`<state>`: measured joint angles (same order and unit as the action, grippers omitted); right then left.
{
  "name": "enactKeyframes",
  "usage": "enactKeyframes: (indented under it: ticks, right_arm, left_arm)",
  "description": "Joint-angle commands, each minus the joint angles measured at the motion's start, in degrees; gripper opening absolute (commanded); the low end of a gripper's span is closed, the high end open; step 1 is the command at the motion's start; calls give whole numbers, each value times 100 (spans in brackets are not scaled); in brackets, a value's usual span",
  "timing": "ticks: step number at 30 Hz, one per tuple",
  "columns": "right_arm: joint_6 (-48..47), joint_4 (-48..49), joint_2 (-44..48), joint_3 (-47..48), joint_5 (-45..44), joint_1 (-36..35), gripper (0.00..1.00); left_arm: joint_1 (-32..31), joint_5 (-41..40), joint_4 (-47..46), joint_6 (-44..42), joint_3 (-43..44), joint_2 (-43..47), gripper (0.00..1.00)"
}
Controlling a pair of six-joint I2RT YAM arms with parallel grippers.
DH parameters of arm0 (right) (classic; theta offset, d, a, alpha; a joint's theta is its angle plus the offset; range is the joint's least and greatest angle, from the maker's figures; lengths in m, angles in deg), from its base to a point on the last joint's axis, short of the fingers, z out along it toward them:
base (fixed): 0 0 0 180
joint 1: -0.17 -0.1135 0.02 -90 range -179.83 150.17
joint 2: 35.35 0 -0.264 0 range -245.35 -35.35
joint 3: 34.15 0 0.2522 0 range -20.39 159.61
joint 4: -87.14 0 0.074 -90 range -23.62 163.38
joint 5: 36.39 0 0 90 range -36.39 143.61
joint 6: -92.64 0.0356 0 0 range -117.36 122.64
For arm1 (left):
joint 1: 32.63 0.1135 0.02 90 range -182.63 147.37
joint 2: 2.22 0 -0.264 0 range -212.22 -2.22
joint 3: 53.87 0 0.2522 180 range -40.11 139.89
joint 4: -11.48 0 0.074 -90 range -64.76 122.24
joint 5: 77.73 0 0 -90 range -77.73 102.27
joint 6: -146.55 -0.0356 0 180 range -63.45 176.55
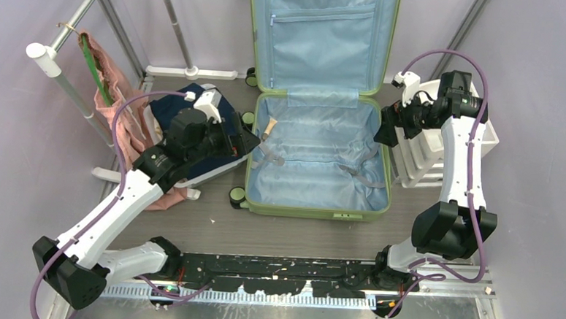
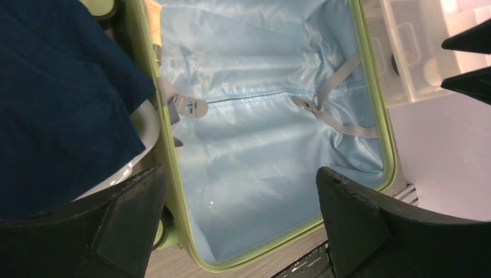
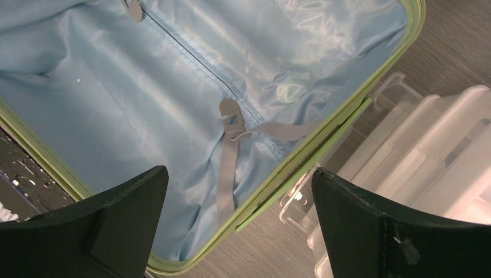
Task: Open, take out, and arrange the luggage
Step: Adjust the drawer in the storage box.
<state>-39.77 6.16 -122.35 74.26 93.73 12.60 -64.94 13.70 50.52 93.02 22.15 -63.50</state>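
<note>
Left gripper (image 2: 240, 185): fingers spread wide, nothing between them, hovering over the left rim of the luggage.
Right gripper (image 3: 238, 174): fingers equally wide apart and holding nothing, poised over the right rim of the luggage.
Under the left gripper's outer finger: a navy cloth (image 2: 58, 104) lying in a white basket (image 2: 143, 128) that sits just beside the case.
Under the right gripper's outer finger: a white plastic drawer unit (image 3: 428, 150), close against the case's right side.
Luggage (image 1: 314, 214): between the two grippers, lying open on the table, with the light-green base flat and its pale blue lining holding a small beige object near the left rim.
Straps (image 3: 226, 174): grey, unbuckled, loose on the lining below both grippers, one from each side wall.
Lid (image 1: 322, 52): beyond both grippers, tipped up at the far edge, its zip pocket facing out.
Rack (image 1: 51, 60): far to the left of the left gripper, with a pink garment (image 1: 118, 111) hanging on it.
</note>
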Motion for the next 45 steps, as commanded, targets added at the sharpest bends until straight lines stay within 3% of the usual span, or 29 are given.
enactKeyframes:
  ticks: [1, 10, 14, 16, 20, 24, 28, 34, 45]
  right_arm:
    - [19, 61, 30, 69, -342, -33, 100]
    - [1125, 890, 194, -526, -794, -45, 100]
    - [1233, 1390, 256, -991, -1734, -276, 96]
    - [1332, 1661, 269, -1196, -2219, -412, 88]
    - [1833, 2125, 273, -1301, -2591, -434, 51]
    - [2054, 2430, 152, -1272, -2951, -429, 23]
    - [2102, 2670, -139, -1366, -3380, -434, 9]
    - [1993, 3407, -480, -1884, -3987, -434, 4]
    - [1987, 4600, -1174, -2478, -4908, -509, 5]
  left_arm:
    - [216, 7, -720, 394, -264, 262, 100]
    - [256, 224, -1034, 385, -601, 158, 99]
    - [293, 258, -944, 88, -463, -107, 97]
    - [303, 293, -839, -63, -330, -255, 97]
    - [305, 331, -855, -179, -209, -420, 96]
    - [326, 326, -1169, -241, -266, -554, 96]
    - [383, 466, -1202, -409, -44, -817, 95]
    - [427, 635, -1193, -559, 224, -1320, 93]
    - [454, 843, -1314, -424, 314, -1736, 90]
